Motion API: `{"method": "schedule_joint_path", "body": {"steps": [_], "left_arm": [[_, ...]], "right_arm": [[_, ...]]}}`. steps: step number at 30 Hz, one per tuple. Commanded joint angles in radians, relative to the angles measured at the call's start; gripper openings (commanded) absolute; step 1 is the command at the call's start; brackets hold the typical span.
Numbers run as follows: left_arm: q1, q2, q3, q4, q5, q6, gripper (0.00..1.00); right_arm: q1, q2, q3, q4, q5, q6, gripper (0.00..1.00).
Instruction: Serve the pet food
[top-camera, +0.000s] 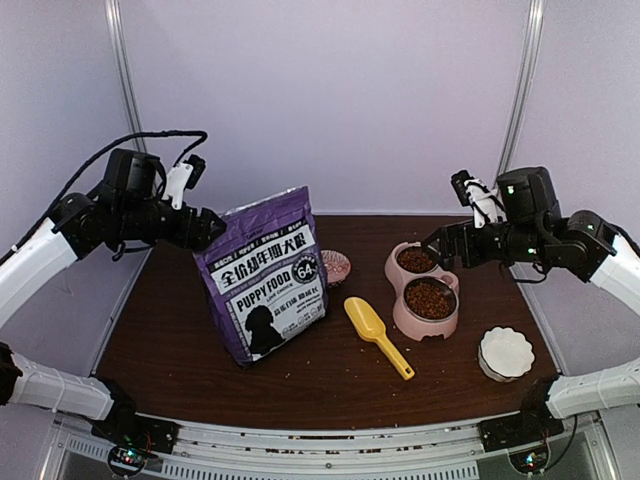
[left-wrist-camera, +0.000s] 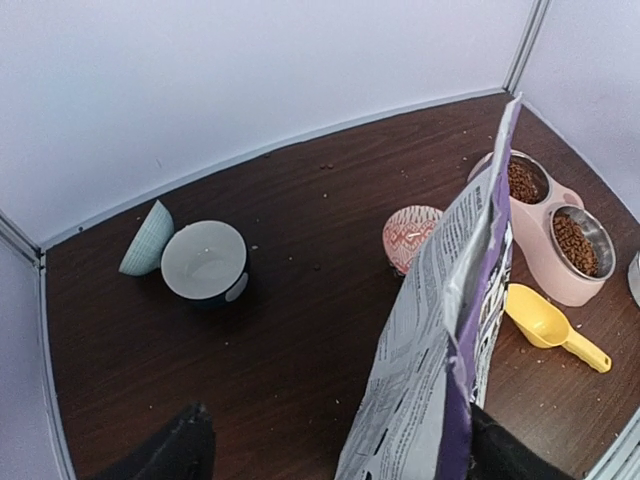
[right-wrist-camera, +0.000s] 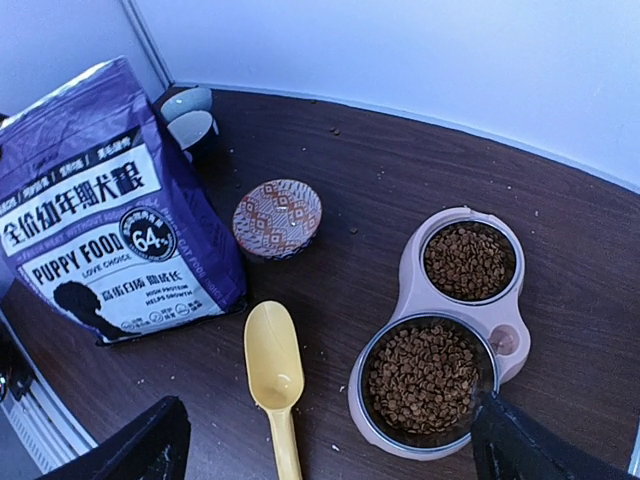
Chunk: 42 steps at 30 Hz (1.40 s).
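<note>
The pet food (right-wrist-camera: 425, 375) fills both steel bowls of the pink double feeder (right-wrist-camera: 412, 262), at the right in the top view (top-camera: 429, 299). An empty yellow scoop (right-wrist-camera: 273, 365) lies flat on the table between the feeder and the purple "PUPPY FOOD" bag (top-camera: 265, 275). My right gripper (right-wrist-camera: 330, 455) hovers open above the scoop and the near bowl, holding nothing. My left gripper (left-wrist-camera: 345, 450) is open at the bag's top left corner. The bag's upper edge (left-wrist-camera: 440, 330) stands between its fingers, close against the right finger (left-wrist-camera: 505, 450).
A patterned red bowl (top-camera: 336, 266) sits behind the bag and scoop. A white scalloped dish (top-camera: 505, 352) is at the front right. A blue bowl (left-wrist-camera: 203, 260) and a tipped pale cup (left-wrist-camera: 147, 238) stand at the back left. Loose crumbs dot the table.
</note>
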Motion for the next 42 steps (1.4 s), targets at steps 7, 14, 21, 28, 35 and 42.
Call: {"method": "schedule_joint_path", "body": {"steps": [7,14,21,28,35,42], "left_arm": [[0.128,-0.007,0.061,0.159,0.230,-0.057,0.91],[0.381,0.015,0.041,0.177,0.208,-0.138,0.92],[0.748,-0.010,-0.360,0.510,0.182,-0.315,0.92],[0.806,-0.165,-0.711,0.733,-0.193,-0.235,0.92],[0.750,-0.108,-0.909,1.071,-0.267,-0.059,0.92],[0.653,0.099,-0.863,1.316,-0.280,0.040,0.93]], "right_arm": [[-0.292,0.036,-0.069,0.153,-0.147,0.131,1.00],[-0.568,0.010,-0.147,0.216,-0.150,0.166,1.00],[-0.821,-0.076,-0.356,0.435,-0.145,0.181,1.00],[-0.892,-0.247,-0.665,0.777,-0.014,0.135,1.00],[-0.892,-0.283,-0.952,1.218,0.046,0.079,1.00],[-0.892,-0.099,-1.022,1.497,0.001,0.042,1.00]]}}
